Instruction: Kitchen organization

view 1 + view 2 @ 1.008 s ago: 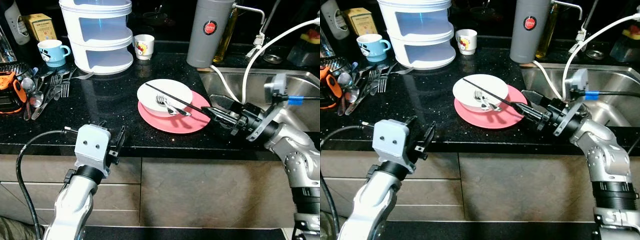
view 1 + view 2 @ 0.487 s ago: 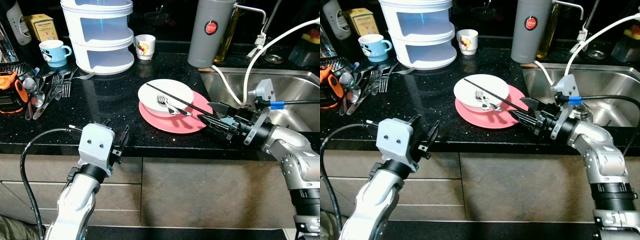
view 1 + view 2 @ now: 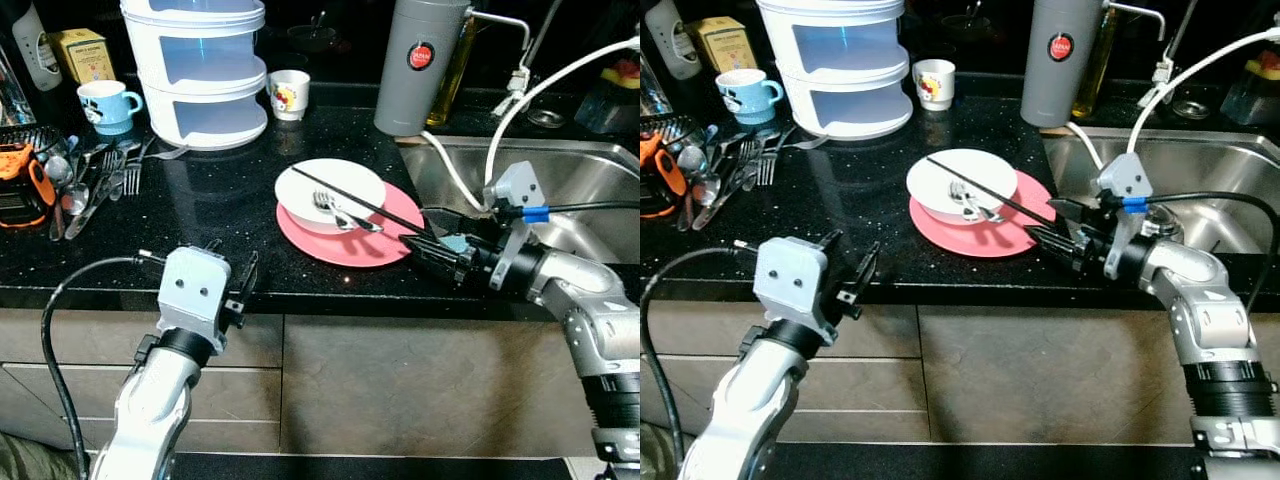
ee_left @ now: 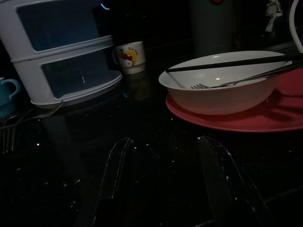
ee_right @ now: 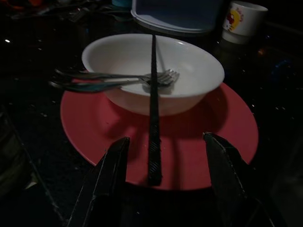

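**Right pincer lines up on the chopstick**

Our right gripper (image 5: pixel 163 182) sits at the near rim of the red plate (image 5: pixel 222 142), fingers spread apart on either side of the black chopstick (image 5: pixel 153 104), gripping nothing. Over the last second it has rolled its wrist and drawn in along the counter edge, so that the chopstick's near tip now lies between the open fingers; we judge a grasp on it comes next, probably to move it off the dishes.

Our left gripper (image 3: pixel 236 293) hovers low at the front edge of the black counter (image 3: pixel 200 215), fingers open and empty, much as it was a second ago.

Farther in, the chopstick rests across the white bowl (image 3: pixel 330 192), which stands on the red plate with a fork (image 5: pixel 132 78) in it.

Beyond, loose cutlery (image 3: pixel 95 180) lies to our left, then a white tiered container (image 3: pixel 195 70), a blue mug (image 3: pixel 107 104) and a small cartoon-printed cup (image 3: pixel 288 93). The grey flask (image 3: pixel 418 65) bears a round red badge; we cannot read its lettering.
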